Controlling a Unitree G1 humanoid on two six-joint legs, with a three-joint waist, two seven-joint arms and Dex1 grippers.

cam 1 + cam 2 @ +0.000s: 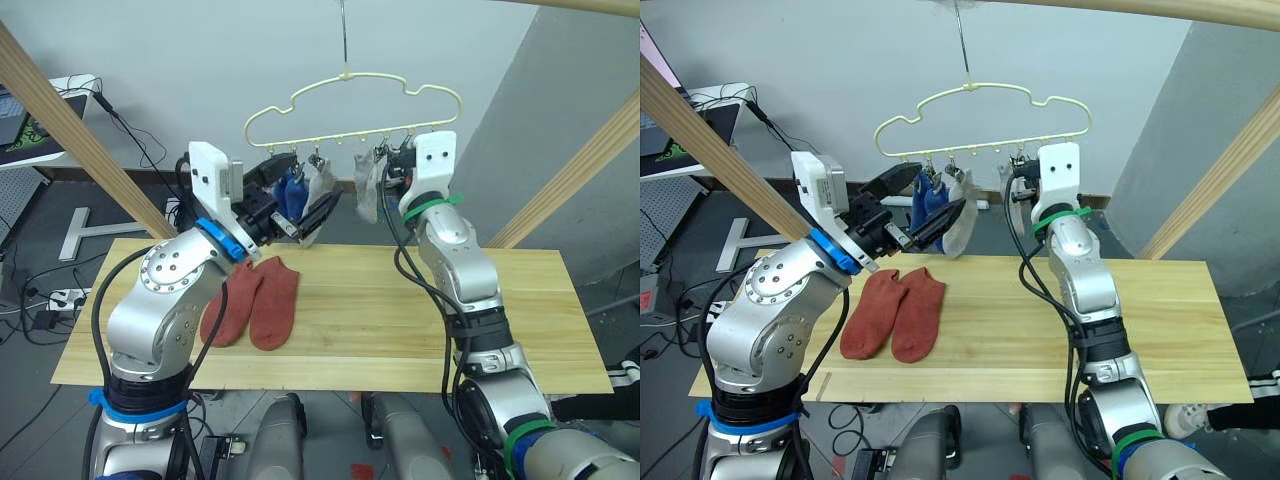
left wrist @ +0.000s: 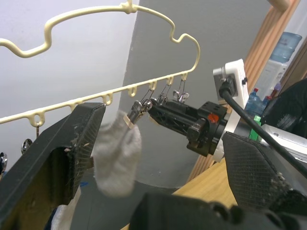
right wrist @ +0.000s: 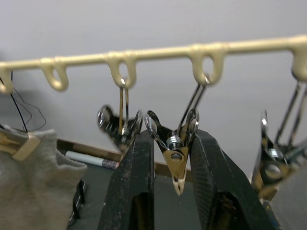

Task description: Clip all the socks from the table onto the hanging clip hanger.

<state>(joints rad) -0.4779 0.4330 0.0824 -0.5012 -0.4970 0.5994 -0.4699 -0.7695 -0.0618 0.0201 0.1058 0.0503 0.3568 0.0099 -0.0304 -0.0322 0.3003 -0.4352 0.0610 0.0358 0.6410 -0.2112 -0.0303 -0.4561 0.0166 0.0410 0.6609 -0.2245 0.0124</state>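
- Both eye views look forward and down from the head, sharing the counter (image 1: pixel 420 330) and hanger (image 1: pixel 350 105).
- Wrist views sit close under the hanger's clips (image 3: pixel 175 148).

Hidden and cut-off parts

The blue socks (image 1: pixel 292 194) hung half hidden behind the left tool (image 1: pixel 296 212); the clip hanger (image 3: pixel 158 52) ran off both edges; its end clip (image 3: pixel 271 160) was blurred.
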